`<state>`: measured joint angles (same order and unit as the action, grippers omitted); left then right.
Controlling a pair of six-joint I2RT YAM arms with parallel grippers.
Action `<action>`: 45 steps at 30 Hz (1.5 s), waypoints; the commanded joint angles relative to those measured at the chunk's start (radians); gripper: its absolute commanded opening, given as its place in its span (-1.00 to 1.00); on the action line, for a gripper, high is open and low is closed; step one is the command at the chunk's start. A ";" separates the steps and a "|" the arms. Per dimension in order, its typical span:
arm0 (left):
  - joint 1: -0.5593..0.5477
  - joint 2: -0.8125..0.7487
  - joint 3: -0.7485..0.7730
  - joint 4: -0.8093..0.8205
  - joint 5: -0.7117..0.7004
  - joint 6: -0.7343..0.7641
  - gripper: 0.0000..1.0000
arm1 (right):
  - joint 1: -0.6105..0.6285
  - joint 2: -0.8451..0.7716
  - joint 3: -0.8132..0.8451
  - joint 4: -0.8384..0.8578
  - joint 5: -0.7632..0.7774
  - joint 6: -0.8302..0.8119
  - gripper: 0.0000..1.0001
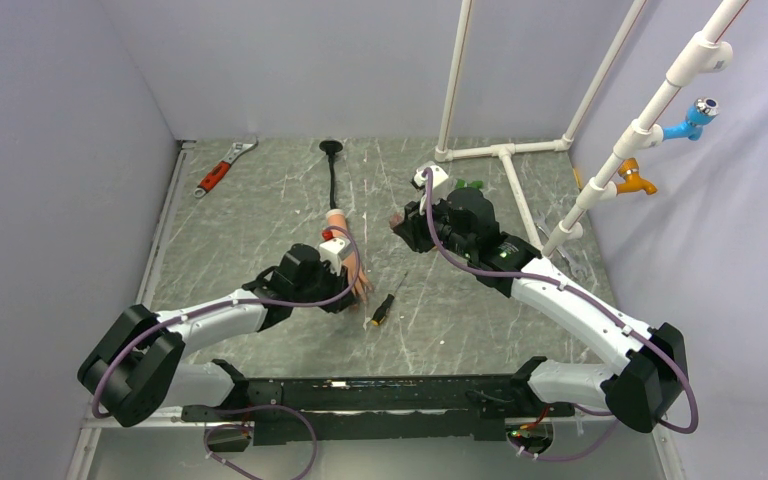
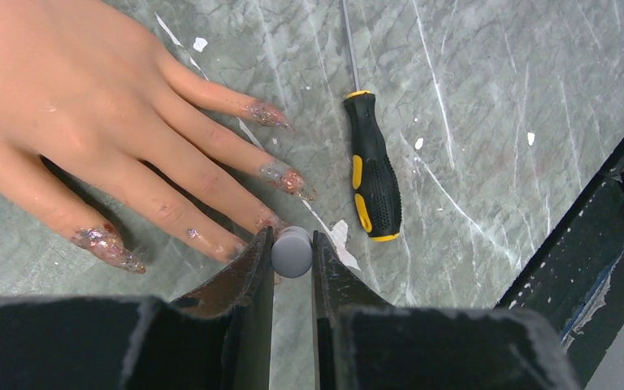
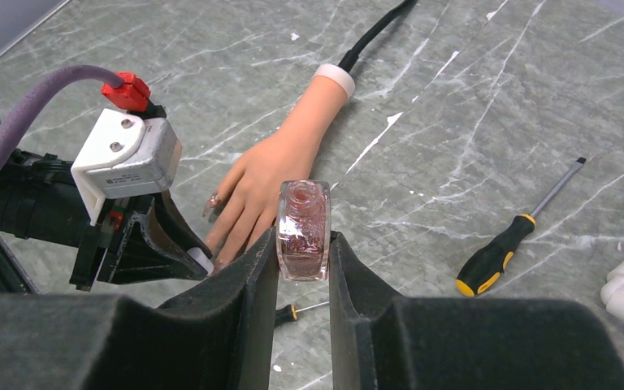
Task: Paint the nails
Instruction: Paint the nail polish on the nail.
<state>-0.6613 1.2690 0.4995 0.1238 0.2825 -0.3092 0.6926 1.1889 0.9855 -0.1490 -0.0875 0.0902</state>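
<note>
A peach mannequin hand (image 1: 340,235) lies palm down on the marbled table, its black stalk (image 1: 333,180) running away from me. In the left wrist view the nails (image 2: 288,179) show smeared glittery polish at the fingertips. My left gripper (image 2: 292,241) is shut on a small grey round cap (image 2: 292,253) right at the tip of one finger; whatever hangs under the cap is hidden. My right gripper (image 3: 303,244) is shut on a clear glass bottle of pinkish glitter polish (image 3: 303,227), held up to the right of the hand (image 3: 272,171).
A black-and-yellow screwdriver (image 2: 372,175) lies just right of the fingers, also visible from above (image 1: 382,310). A second screwdriver (image 3: 496,256) lies near the right arm. A red-handled wrench (image 1: 222,168) sits at the back left. A white pipe frame (image 1: 505,155) stands at the back right.
</note>
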 commanded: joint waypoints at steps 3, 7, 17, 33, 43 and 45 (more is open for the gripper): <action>-0.010 -0.021 -0.003 0.035 0.006 -0.011 -1.00 | -0.003 -0.019 0.004 0.036 -0.014 0.011 -1.00; -0.012 -0.022 -0.011 0.034 0.002 -0.012 -1.00 | -0.003 -0.020 0.004 0.034 -0.015 0.011 -1.00; -0.020 -0.034 -0.028 0.050 0.001 -0.024 -1.00 | -0.004 -0.026 0.003 0.031 -0.014 0.011 -1.00; -0.023 -0.042 -0.022 0.055 -0.026 -0.031 -1.00 | -0.003 -0.029 -0.001 0.031 -0.013 0.013 -1.00; -0.023 -0.018 0.013 0.042 -0.052 -0.025 -1.00 | -0.003 -0.023 -0.001 0.033 -0.012 0.012 -1.00; -0.023 -0.016 0.014 0.042 -0.055 -0.028 -1.00 | -0.004 -0.021 0.001 0.030 -0.014 0.012 -1.00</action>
<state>-0.6788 1.2522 0.4725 0.1493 0.2481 -0.3347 0.6926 1.1889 0.9855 -0.1497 -0.0879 0.0906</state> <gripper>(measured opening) 0.208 0.268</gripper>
